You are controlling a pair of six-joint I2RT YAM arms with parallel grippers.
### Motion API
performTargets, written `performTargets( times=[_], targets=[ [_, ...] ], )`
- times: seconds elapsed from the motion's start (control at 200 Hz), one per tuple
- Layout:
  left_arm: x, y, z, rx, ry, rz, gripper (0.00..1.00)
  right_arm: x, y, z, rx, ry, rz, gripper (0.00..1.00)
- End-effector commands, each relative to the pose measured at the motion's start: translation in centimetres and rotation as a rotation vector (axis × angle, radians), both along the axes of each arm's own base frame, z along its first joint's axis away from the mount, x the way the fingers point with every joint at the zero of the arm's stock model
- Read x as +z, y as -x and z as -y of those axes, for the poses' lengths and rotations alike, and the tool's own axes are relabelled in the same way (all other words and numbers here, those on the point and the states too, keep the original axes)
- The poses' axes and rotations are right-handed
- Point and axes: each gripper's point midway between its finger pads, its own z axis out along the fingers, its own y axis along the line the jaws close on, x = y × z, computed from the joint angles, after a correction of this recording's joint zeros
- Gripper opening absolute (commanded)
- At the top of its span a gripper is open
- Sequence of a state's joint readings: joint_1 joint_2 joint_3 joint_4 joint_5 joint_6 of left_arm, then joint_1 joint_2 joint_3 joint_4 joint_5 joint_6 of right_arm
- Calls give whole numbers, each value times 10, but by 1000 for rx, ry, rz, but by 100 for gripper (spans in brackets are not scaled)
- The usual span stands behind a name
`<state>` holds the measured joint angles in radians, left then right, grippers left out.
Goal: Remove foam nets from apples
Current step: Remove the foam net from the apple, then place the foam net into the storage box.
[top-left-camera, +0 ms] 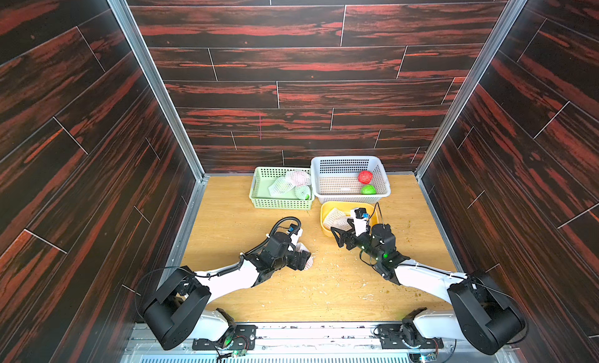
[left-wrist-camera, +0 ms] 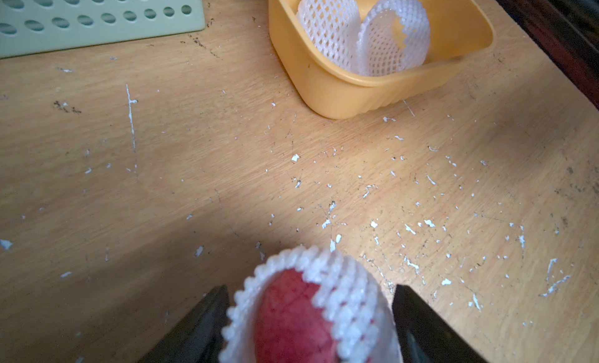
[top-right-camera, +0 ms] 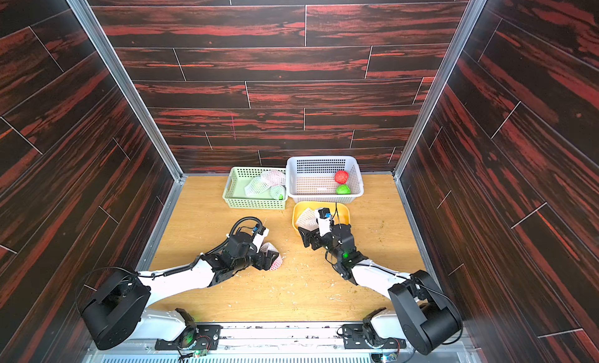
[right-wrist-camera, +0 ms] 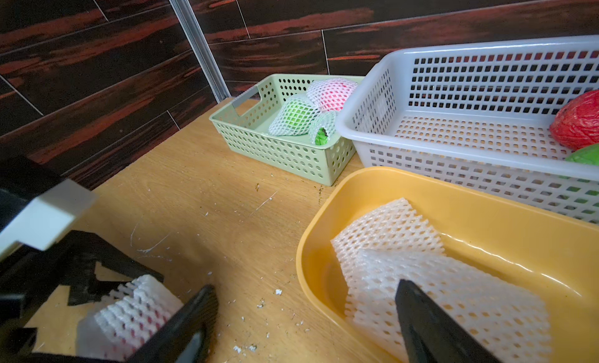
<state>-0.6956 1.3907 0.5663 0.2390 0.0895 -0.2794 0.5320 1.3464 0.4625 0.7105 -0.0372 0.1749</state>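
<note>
A red apple (left-wrist-camera: 288, 316) lies on the table, most of it wrapped in a white foam net (left-wrist-camera: 350, 299) whose open end shows bare red skin. My left gripper (left-wrist-camera: 310, 286) straddles it, one finger against the net and a sliver of gap at the other. In both top views the net (top-left-camera: 304, 248) peeks out beside that gripper (top-left-camera: 304, 259). My right gripper (right-wrist-camera: 306, 285) is open and empty at the yellow tub's near corner, one finger over the two empty nets (right-wrist-camera: 405, 248) inside. Bare red (top-left-camera: 365, 176) and green (top-left-camera: 368, 189) apples sit in the white basket.
The green basket (top-left-camera: 278, 204) at the back holds three netted apples (top-left-camera: 280, 184). The white basket (top-left-camera: 350, 196) stands to its right, the yellow tub (top-left-camera: 327, 209) just in front. White foam crumbs litter the table between the arms. Dark walls close three sides.
</note>
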Motion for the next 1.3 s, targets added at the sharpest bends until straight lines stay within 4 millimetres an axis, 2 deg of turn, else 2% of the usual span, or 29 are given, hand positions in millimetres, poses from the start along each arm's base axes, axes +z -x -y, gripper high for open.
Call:
performTargets(
  times=[0.0, 0.075, 0.205, 0.336, 0.406, 0.521, 0.566, 0.726, 0.857, 0.937, 1.022, 1.197, 1.268, 1.278, 1.298],
  targets=[
    [9, -5, 6, -13, 16, 33, 72, 1, -4, -3, 2, 2, 1, 89],
    [10, -5, 6, -17, 16, 34, 57, 0, -4, -3, 1, 4, -1, 89],
    [15, -5, 6, -21, 19, 47, 50, 1, -4, -3, -2, 1, -3, 90],
    [24, -5, 6, -29, 18, 63, 23, 0, -5, -3, -5, 1, -3, 89],
    [30, -5, 5, -27, 13, 73, 21, 2, -5, -2, -7, -2, 2, 89],
    [42, -6, 2, -23, 7, 97, 8, 6, -4, -1, -11, -4, 16, 89],
    [47, -6, 1, -23, 0, 106, 6, 8, -4, 1, -22, -6, 22, 89],
    [84, -12, -3, -12, -14, 170, 1, 28, 1, 20, -101, -36, 96, 89],
    [138, -35, -4, 61, 20, 315, 0, 42, -1, 65, -332, -47, 160, 89],
    [177, -51, 10, 38, 33, 397, 0, 47, 1, 101, -517, -59, 180, 91],
    [200, -75, 29, 20, 17, 439, 0, 46, 9, 125, -626, -87, 203, 94],
    [194, -125, 98, -141, -202, 478, 0, 49, 16, 146, -719, -109, 224, 94],
    [169, -148, 125, -178, -281, 461, 0, 53, 23, 163, -803, -156, 249, 94],
    [174, -151, 129, -178, -276, 469, 0, 53, 24, 165, -810, -163, 253, 94],
    [170, -156, 137, -186, -277, 465, 0, 53, 27, 169, -827, -178, 261, 94]
  ],
)
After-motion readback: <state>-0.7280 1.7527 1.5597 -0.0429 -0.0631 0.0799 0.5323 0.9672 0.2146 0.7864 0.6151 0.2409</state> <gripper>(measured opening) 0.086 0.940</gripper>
